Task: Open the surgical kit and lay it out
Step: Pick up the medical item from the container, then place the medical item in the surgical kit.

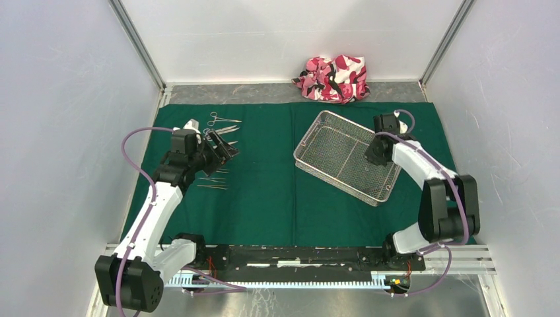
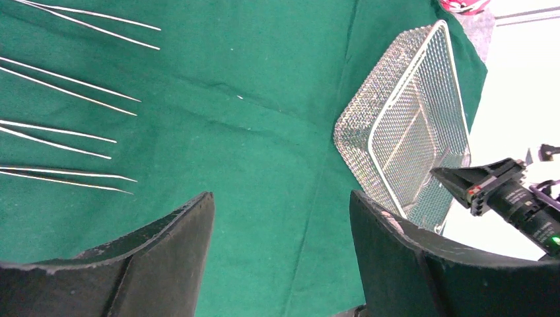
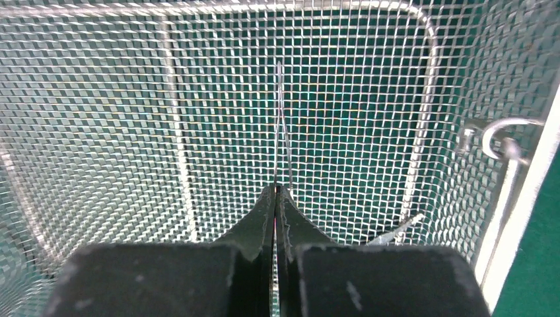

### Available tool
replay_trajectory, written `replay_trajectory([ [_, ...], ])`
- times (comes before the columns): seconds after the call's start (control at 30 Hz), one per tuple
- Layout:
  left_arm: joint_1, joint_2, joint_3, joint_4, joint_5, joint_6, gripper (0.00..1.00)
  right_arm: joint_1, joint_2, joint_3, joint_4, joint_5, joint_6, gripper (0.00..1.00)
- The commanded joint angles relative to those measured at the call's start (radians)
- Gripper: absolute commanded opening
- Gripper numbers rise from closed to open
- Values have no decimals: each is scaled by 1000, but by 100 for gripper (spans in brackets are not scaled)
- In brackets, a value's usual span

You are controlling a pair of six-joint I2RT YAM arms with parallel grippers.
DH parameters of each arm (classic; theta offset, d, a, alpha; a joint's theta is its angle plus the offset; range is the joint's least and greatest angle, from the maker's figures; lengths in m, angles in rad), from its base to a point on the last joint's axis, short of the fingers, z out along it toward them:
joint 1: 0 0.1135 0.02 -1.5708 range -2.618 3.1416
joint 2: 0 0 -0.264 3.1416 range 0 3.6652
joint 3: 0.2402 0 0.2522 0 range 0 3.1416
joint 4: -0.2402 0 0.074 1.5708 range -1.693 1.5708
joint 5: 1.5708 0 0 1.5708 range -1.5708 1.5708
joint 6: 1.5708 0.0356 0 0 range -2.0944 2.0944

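The dark green drape [image 1: 271, 191] lies spread flat on the table. The silver wire-mesh tray [image 1: 347, 157] sits on its right half, turned at an angle. Scissors and forceps [image 1: 223, 121] and several tweezers [image 1: 212, 183] lie in a row on the drape's left side; the tweezers also show in the left wrist view [image 2: 66, 86]. My left gripper [image 1: 221, 146] hovers open and empty over them, with bare drape between its fingers [image 2: 280, 195]. My right gripper [image 1: 371, 155] is inside the tray's right end [image 3: 99, 132], shut on a slim steel tweezers [image 3: 282, 119] that points away from it.
The pink-white-black camouflage bundle [image 1: 333, 78] lies behind the drape by the back wall. White walls close in both sides. A wire ring [image 3: 502, 135] shows at the tray's right wall, and a steel tip [image 3: 396, 231] lies on the mesh beside my right fingers.
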Motion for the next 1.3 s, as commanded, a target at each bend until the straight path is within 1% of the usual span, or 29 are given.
replay_trajectory([
  [0.0,-5,-11,20,43,74,33,81,3,-154,26,-22,47,-36,0],
  [0.07,-5,-4,10,82,165,47,82,2,-224,-22,88,-32,-121,0],
  [0.13,-5,1,-15,178,319,44,82,2,-291,-70,205,-156,-232,0],
  [0.2,-9,-3,-63,346,480,-17,82,4,-359,-130,370,-384,-315,0],
  [0.23,-15,-11,-95,494,530,-72,82,5,-381,-141,442,-546,-335,0],
  [0.27,-28,-22,-126,607,563,-122,82,8,-393,-150,495,-695,-320,0],
  [0.33,-74,-47,-174,808,567,-192,82,38,-406,-172,672,-941,-219,0],
  [0.4,-136,-59,-201,959,520,-223,82,107,-424,-198,870,-1050,-70,0],
  [0.47,-194,-52,-202,1070,490,-242,83,196,-433,-197,972,-1071,7,0],
  [0.53,-234,-32,-192,1144,472,-266,83,287,-428,-184,1041,-1074,62,0],
  [0.63,-275,-7,-169,1170,463,-263,83,378,-407,-200,1202,-1067,190,0],
  [0.7,-294,-3,-168,1180,461,-262,81,413,-383,-216,1320,-1078,275,0],
  [0.77,-302,-7,-179,1215,465,-274,78,439,-358,-223,1395,-1085,330,0],
  [0.87,-307,-34,-214,1301,455,-306,77,464,-333,-223,1436,-1088,357,0],
  [1.0,-322,-54,-228,1332,442,-312,76,487,-306,-219,1461,-1086,371,0],
  [1.2,-354,-28,-218,1319,443,-318,68,511,-273,-210,1495,-1083,392,0],
  [1.27,-360,-24,-218,1332,444,-324,62,514,-266,-210,1495,-1079,392,0],
])
